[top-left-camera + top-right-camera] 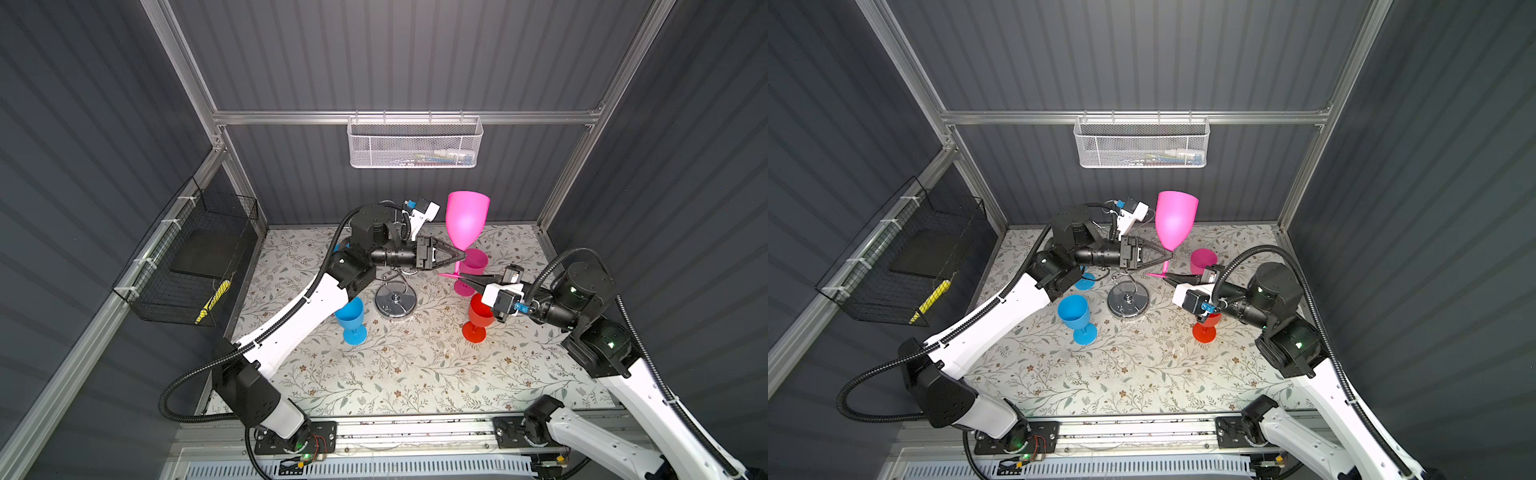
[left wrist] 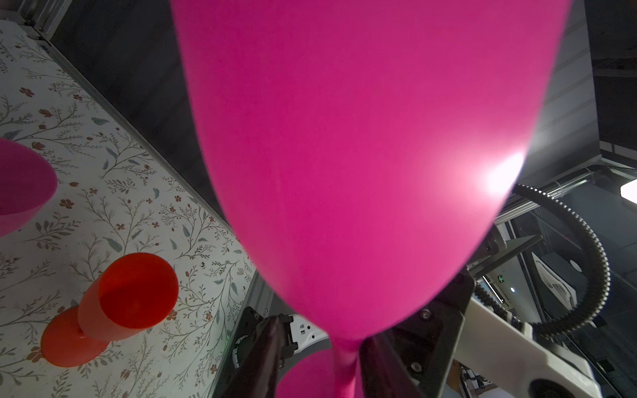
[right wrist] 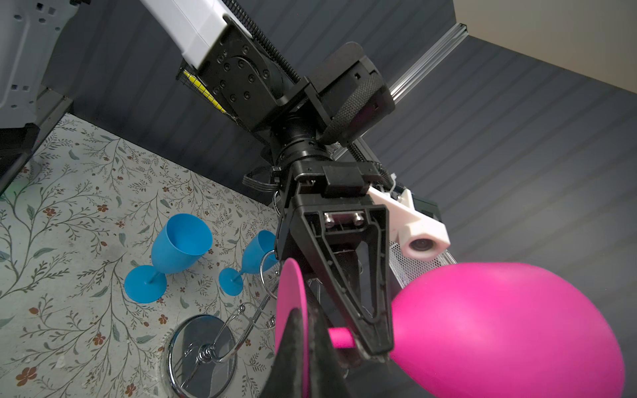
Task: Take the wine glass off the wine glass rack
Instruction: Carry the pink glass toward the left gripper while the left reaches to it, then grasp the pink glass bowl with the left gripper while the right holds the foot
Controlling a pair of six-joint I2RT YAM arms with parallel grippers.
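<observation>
Pink wine glass held in air between both grippers, off the rack.
Near: right gripper [image 1: 465,277] pinched on foot of wine glass [image 1: 465,220]; left gripper [image 1: 457,254] jaws around its stem, contact unclear. Wine glass rack [image 1: 395,305] stands left of it, between blue glass [image 1: 351,318] and red glass [image 1: 478,318].

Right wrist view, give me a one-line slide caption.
Left end effector around the pink wine glass stem, right end effector pinching its foot, above the chrome rack.

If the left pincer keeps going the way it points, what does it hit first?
Its jaws already flank the pink wine glass stem, so the left pincer would meet that first. Beyond stands another pink glass, though depth is unclear.
</observation>
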